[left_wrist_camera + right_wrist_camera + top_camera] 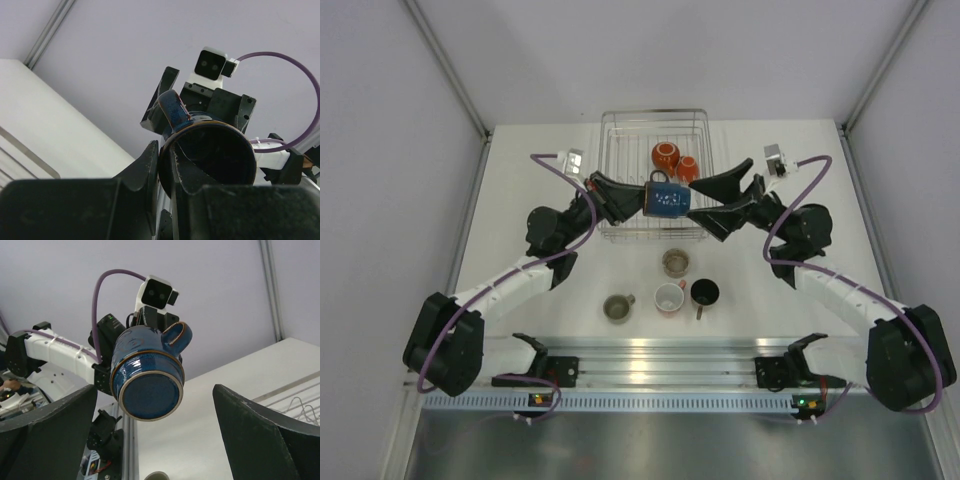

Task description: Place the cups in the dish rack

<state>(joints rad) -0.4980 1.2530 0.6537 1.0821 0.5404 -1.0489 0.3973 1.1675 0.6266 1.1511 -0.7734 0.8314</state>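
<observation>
Cup [667, 200] in left end effector [164, 167], midair

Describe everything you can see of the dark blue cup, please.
The dark blue cup is a glossy glazed mug with brownish edges at rim and base, a dark inside and one loop handle. It hangs on its side above the near part of the dish rack. The left claw pinches its rim; its flat base faces the open right claw, which does not touch it.
</observation>
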